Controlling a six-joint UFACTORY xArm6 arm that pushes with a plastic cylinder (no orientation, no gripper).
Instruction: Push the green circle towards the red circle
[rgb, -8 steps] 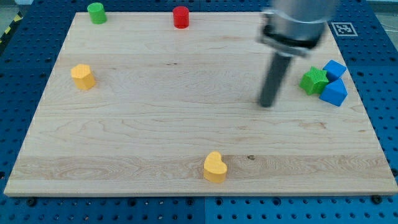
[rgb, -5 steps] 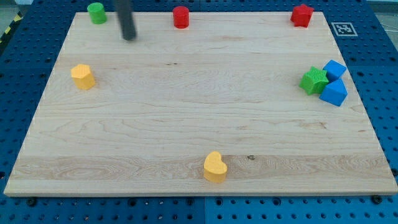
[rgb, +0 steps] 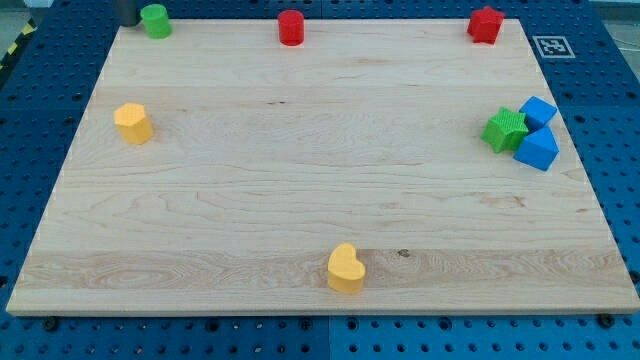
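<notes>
Green circle (rgb: 155, 20) sits at the top-left corner of the wooden board (rgb: 300, 200), and the red circle (rgb: 291, 27) waits along the same top edge, well apart to the view's right. Nothing pushed yet by the look of it — that whole gap between them is open, so I judge the task barely begun.

My tip (rgb: 129, 22) is only just visible as a dark stub at the very top of the view, just beside the green circle on its left. Whether it touches, I cannot tell. It's on the far side from the red circle, which is the right side for a shove to the view's right. No jaws on me, just a rod, so nothing is clamped.

Containers? None here, and nothing holds anything. Elsewhere: a red block (rgb: 485, 24) top right, a green block (rgb: 505, 130) touching two blue blocks (rgb: 538, 135) at the right edge, a yellow block (rgb: 133, 123) left, and a yellow heart (rgb: 346, 269) near the bottom.
</notes>
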